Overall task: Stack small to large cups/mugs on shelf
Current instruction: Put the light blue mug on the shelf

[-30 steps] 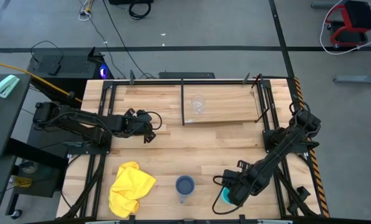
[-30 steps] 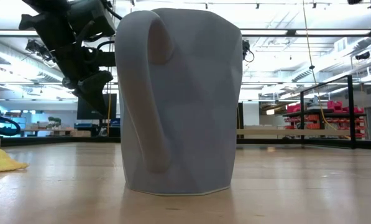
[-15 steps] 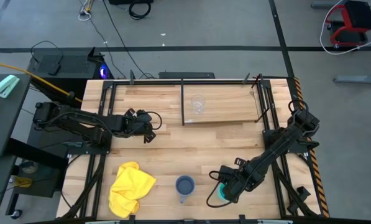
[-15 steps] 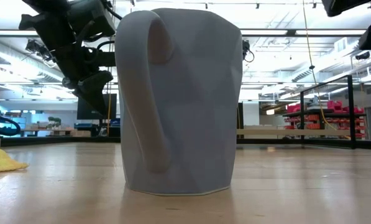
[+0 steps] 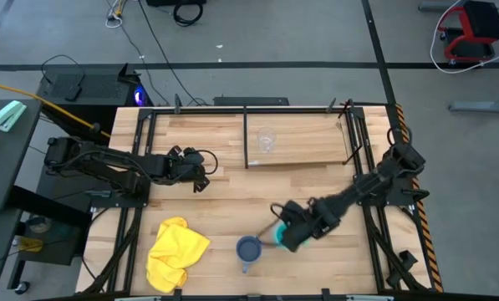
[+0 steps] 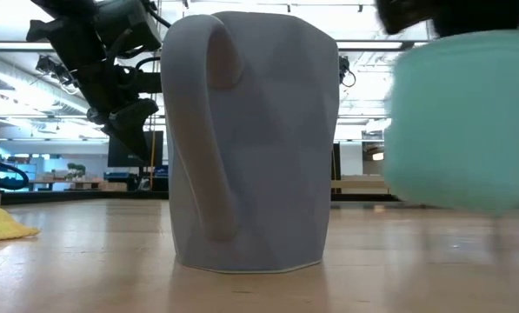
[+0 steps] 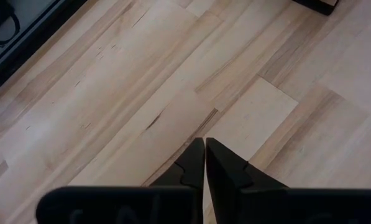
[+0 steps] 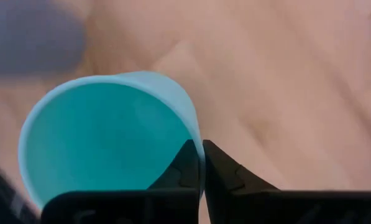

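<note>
Cyan mug (image 8: pixel 110 140) hangs off the table, its wall pinched at the rim between the fingers of the right gripper (image 8: pixel 201 163), one finger inside and one outside. It is upright or nearly so, mouth up toward the wrist camera, its long axis roughly vertical; the low view shows it blurred, with its base clear of the wood. From above, the right gripper (image 5: pixel 287 234) sits over the tabletop's front half, with the cyan mug (image 5: pixel 280 237) on its front-left side, just right of the grey mug (image 5: pixel 248 249).

That grey mug (image 6: pixel 250 143) stands upright on the tabletop (image 5: pixel 232 205) near the front edge, mouth up. In the low view its handle shows on the left.

A glass cup (image 5: pixel 267 140) stands upright on the shelf (image 5: pixel 308 142) at the back, near its left end.

The left gripper (image 5: pixel 201 173) waits over the table's left side, its fingers (image 7: pixel 194 163) pressed together on nothing.

A yellow cloth (image 5: pixel 175 253) lies at the front left.
</note>
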